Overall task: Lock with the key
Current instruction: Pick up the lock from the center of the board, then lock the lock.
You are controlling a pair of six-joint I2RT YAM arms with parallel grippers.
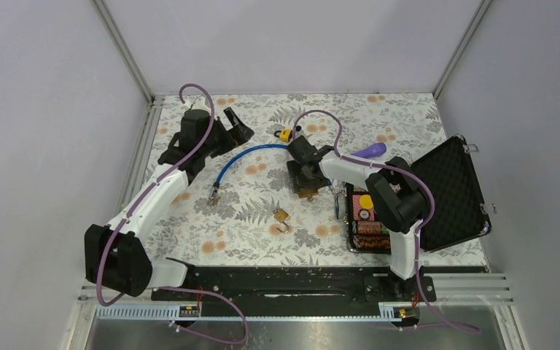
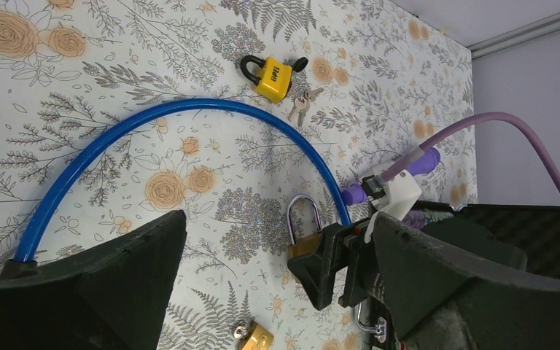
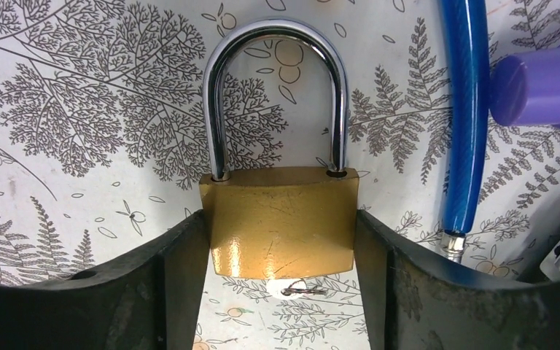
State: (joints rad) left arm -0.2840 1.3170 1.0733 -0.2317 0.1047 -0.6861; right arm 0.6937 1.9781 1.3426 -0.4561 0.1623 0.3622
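My right gripper is shut on the body of a brass padlock, one finger on each side, low over the table. Its steel shackle points away and sits in both holes. The keyhole is at the bottom of the body with a small key in it. The same padlock shows in the top view and the left wrist view. A small bunch of keys lies beside a yellow padlock at the back. My left gripper is open and empty, at the back left above the table.
A blue cable curves across the table between the arms. A smaller brass padlock lies in the near middle. An open black case and a tray of items stand at the right. A purple handle lies near the case.
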